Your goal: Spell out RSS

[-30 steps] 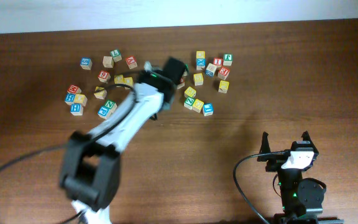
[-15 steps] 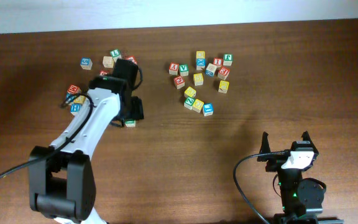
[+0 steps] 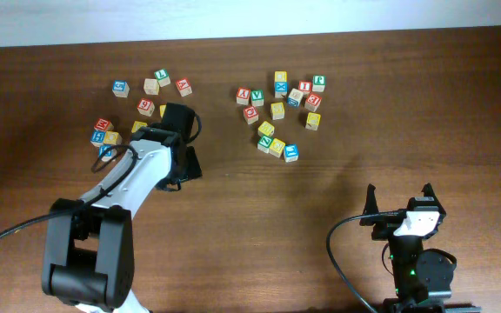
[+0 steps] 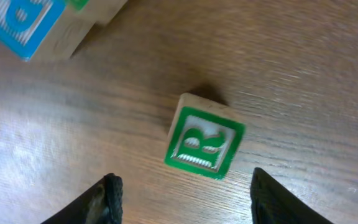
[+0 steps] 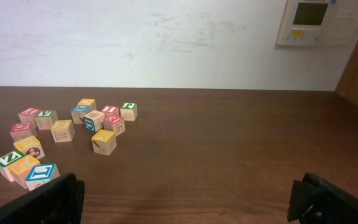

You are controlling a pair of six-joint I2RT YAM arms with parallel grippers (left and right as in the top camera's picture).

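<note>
Since a second ago the left arm has been swung from the middle of the table, beside the right cluster, to the bare wood just below the left cluster. The left gripper is seen spread, one finger on either side of the R cube, with wood showing in both gaps, so nothing is pinched. The R cube rests flat on the table with its green face up, turned a little askew. From overhead it is hidden under the gripper. A blue cube lies well apart from it at the edge of the wrist view.

The first letter is judged to have been placed (a slight straightening may be wanted later). Two S cubes are left to be fetched. The yellow cubes lie mostly in the right cluster, and their letters are too small to be read. The right gripper is parked at the near right, its fingers wide apart and empty.
</note>
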